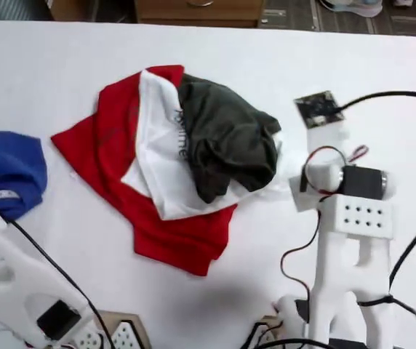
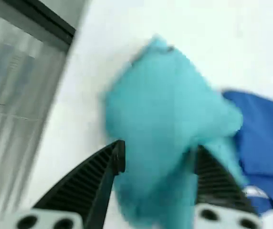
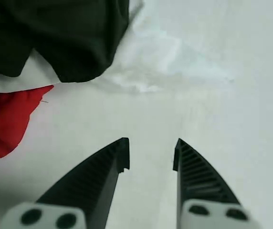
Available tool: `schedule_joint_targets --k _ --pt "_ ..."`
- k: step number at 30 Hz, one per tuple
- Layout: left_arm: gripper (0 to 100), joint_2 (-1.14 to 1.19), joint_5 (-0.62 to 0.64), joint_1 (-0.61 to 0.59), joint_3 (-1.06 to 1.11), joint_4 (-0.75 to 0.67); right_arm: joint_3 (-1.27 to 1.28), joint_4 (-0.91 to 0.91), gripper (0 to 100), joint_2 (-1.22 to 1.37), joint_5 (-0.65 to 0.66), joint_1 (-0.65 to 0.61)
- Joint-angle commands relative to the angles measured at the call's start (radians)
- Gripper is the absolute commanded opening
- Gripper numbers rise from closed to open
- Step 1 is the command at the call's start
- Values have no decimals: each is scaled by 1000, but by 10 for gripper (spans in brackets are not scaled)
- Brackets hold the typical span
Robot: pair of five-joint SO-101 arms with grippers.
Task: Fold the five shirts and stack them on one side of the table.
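Observation:
A pile lies mid-table: a red shirt point(image 1: 172, 233) at the bottom, a white shirt point(image 1: 157, 145) over it, and a dark shirt point(image 1: 230, 138) crumpled on top. A blue shirt point(image 1: 8, 171) sits bunched at the table's left edge. My left gripper point(image 2: 158, 155) is open over a turquoise shirt point(image 2: 170, 109), with the blue shirt point(image 2: 265, 143) right beside it. My right gripper point(image 3: 151, 155) stands open over bare table, just short of the dark shirt point(image 3: 55, 33), the white shirt's hem point(image 3: 151, 57) and a red corner point(image 3: 7, 119).
The white left arm point(image 1: 4, 269) rises from the front left corner and the white right arm point(image 1: 346, 218) stands at the right, trailing black cables point(image 1: 412, 247). A wooden cabinet point(image 1: 193, 11) lies beyond the table's far edge.

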Motion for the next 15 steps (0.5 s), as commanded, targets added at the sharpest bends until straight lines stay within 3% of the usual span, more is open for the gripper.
schedule_joint_targets --k 1,5,8,12,15 --pt "316 -68 -12 58 114 6 -2 -10 162 -5 -8 -24" --pt "318 -97 28 180 120 11 5 -8 162 -2 0 -16" --pt "320 -112 87 351 145 12 32 -8 162 -5 2 -16" --pt "321 -72 94 623 401 6 52 -15 162 -5 -5 38" --pt "321 3 190 776 587 -29 52 -15 162 -5 3 134"
